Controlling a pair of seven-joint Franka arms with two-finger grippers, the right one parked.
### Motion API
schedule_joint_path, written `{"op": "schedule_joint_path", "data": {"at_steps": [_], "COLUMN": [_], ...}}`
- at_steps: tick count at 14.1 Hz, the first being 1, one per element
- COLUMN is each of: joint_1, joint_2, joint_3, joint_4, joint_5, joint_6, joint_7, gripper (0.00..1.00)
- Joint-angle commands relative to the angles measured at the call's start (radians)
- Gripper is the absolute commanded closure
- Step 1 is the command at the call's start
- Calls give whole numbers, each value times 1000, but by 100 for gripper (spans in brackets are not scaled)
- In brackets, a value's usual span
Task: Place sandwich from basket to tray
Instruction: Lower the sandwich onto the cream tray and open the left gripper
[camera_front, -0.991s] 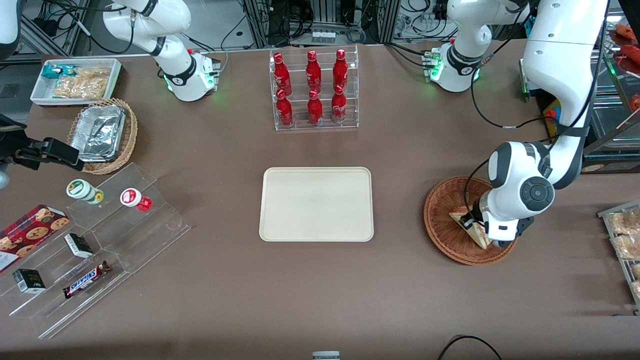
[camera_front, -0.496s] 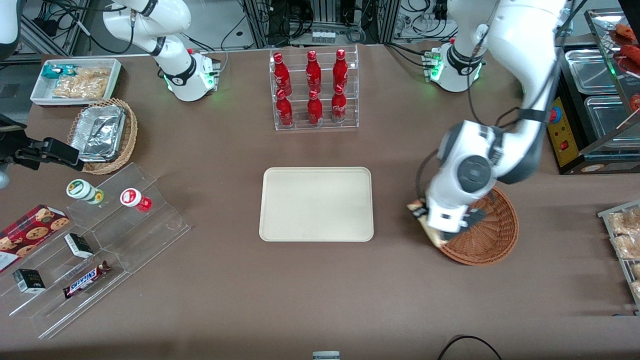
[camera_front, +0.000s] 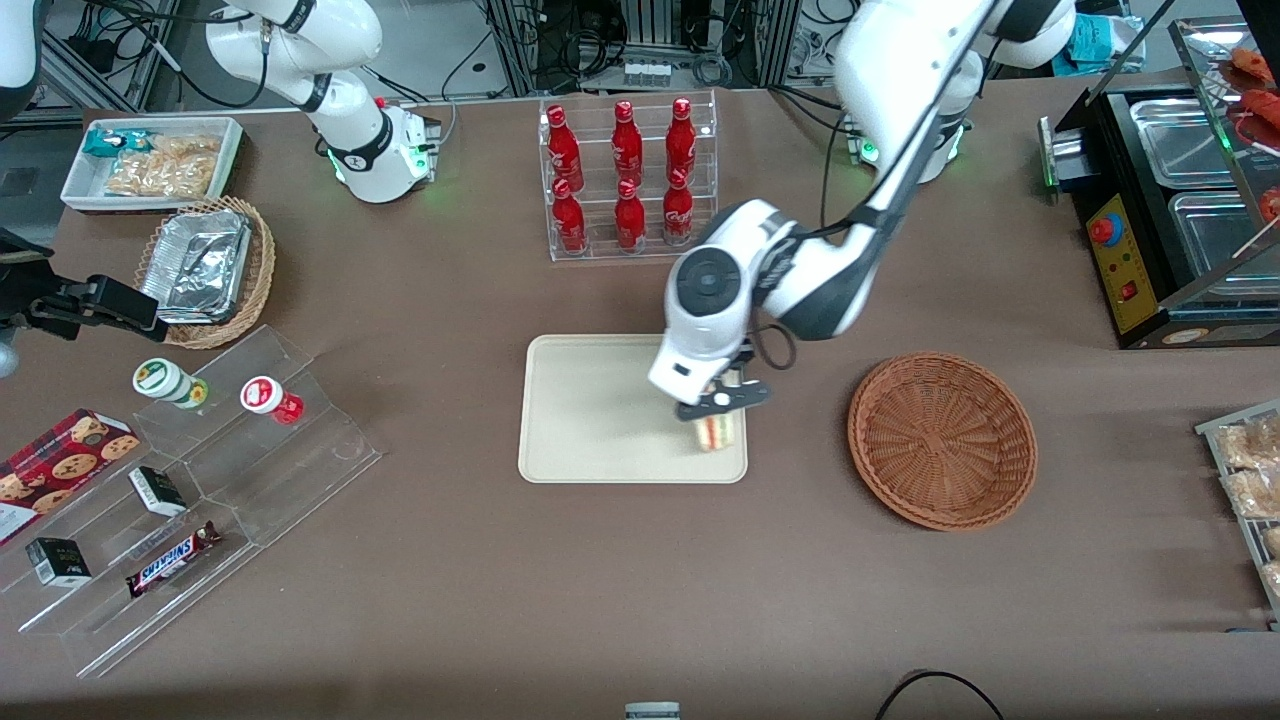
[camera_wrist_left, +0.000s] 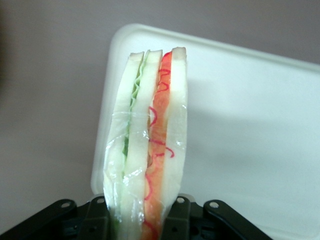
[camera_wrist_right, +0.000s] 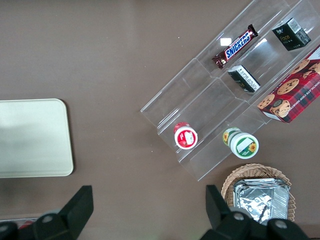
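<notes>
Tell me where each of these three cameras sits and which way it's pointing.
Front view: high, facing both arms across the table; shows the gripper holding the triangular white-bread sandwich over the cream rectangular tray, the round reddish-brown wicker basket beside.
Left wrist view: looks down past the fingers at sandwich and tray.
Right wrist view: looks down on the clear acrylic snack stand.
Shared: all see the tray.
</notes>
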Motion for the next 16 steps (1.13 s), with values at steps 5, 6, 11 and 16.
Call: {"op": "schedule_joint_path", "data": {"at_steps": [5,6,11,16], "joint_1": [-90,-92,-97,-84], "joint_2": [181,195,228,134], "joint_3": [12,12,12,32], "joint_4": [170,177,195,183], "joint_5": [4,4,2,15], "joint_6": [13,28,58,42], "joint_7": [48,48,48,39], "gripper": [68,68,53,0]}}
